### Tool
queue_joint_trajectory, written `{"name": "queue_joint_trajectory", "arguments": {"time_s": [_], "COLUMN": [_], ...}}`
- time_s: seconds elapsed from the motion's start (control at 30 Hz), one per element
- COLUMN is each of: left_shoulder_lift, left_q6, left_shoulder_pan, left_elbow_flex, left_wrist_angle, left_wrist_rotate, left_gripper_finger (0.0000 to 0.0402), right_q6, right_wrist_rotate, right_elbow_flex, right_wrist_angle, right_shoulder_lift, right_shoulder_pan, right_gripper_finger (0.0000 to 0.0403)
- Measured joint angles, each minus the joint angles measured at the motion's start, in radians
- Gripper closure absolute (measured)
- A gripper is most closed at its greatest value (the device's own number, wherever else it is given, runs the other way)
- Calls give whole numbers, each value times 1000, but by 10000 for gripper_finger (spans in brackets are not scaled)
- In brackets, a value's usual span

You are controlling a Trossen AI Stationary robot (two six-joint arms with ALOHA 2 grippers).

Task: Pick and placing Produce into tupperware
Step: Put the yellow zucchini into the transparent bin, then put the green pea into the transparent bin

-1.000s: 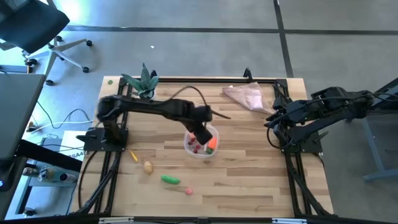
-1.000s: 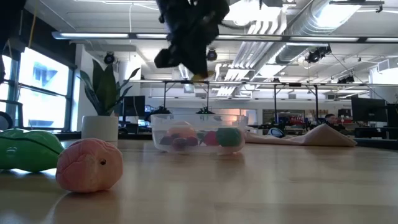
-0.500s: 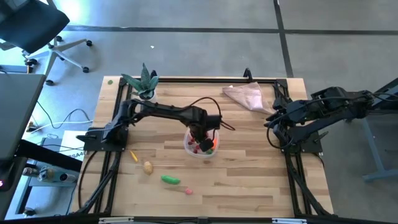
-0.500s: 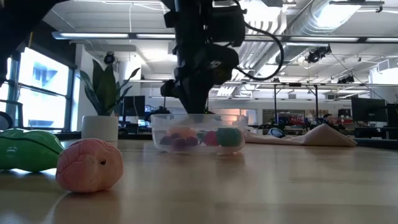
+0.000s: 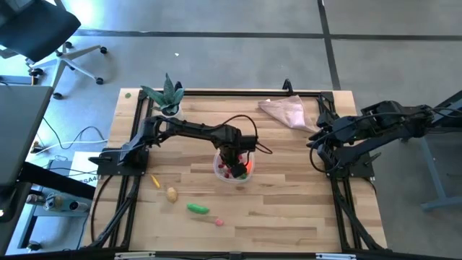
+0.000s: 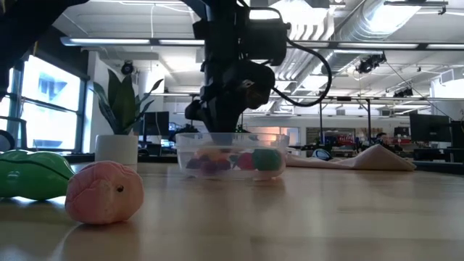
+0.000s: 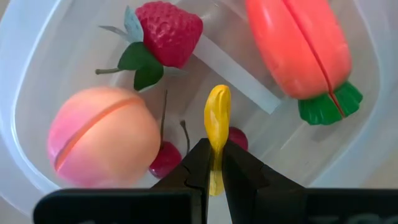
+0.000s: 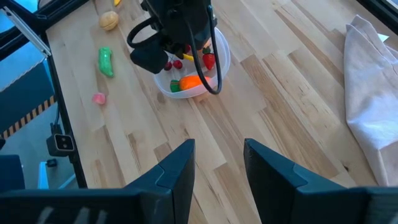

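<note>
Left wrist view: the left tool (image 7: 212, 167) is clenched on a thin yellow piece (image 7: 217, 127), holding it inside the tub (image 7: 37, 74). Beneath it in the tub lie a strawberry (image 7: 166, 31), a carrot (image 7: 303, 51), a peach (image 7: 101, 144) and cherries (image 7: 166, 160).

In the high view the tub (image 5: 218, 171) sits near the middle of the counter (image 5: 289, 209), with the left tool (image 5: 232, 155) reaching down into it. A potato (image 5: 172, 193), a green pod (image 5: 198, 209), a pink piece (image 5: 219, 222) and another yellow piece (image 5: 154, 180) lie on the counter, apart from the tub.

The right tool (image 8: 217, 163) waits at the counter's right edge, fingers released and holding nothing. A cloth (image 5: 286, 111) and a plant (image 5: 166, 94) sit at the far side.
</note>
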Motion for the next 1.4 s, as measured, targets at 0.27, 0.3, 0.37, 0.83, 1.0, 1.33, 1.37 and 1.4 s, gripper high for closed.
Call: {"name": "queue_joint_trajectory", "arguments": {"time_s": [0.27, 0.3, 0.37, 0.83, 1.0, 1.33, 1.37, 1.4], "left_shoulder_lift": [0, 0, 0, 0, 0, -2, -2, -2], "left_q6": [-2, -2, -2, -27, -35, -112, -118, -126], "left_shoulder_pan": [0, 0, 0, 0, 0, 0, 0, 0], "left_elbow_flex": [0, 0, 0, -1, -1, 97, 119, 141], "left_wrist_angle": [3, 5, 6, 5, 5, -158, -184, -209], "left_wrist_rotate": [-1, -1, -2, 1, 1, -8, -9, -10], "left_gripper_finger": [375, 375, 375, 304, 272, 279, 281, 283], "right_q6": [0, 0, 0, 0, 0, 0, 0, 0], "right_wrist_rotate": [0, 0, 0, 0, 0, 0, 0, 0], "right_elbow_flex": [0, 0, 0, 0, 0, 0, 0, 0], "right_wrist_angle": [0, 0, 0, 0, 0, 0, 0, 0], "right_shoulder_lift": [0, 0, 0, 0, 0, 0, 0, 0], "right_shoulder_pan": [0, 0, 0, 0, 0, 0, 0, 0], "right_gripper_finger": [272, 272, 272, 272, 272, 272, 272, 272]}}
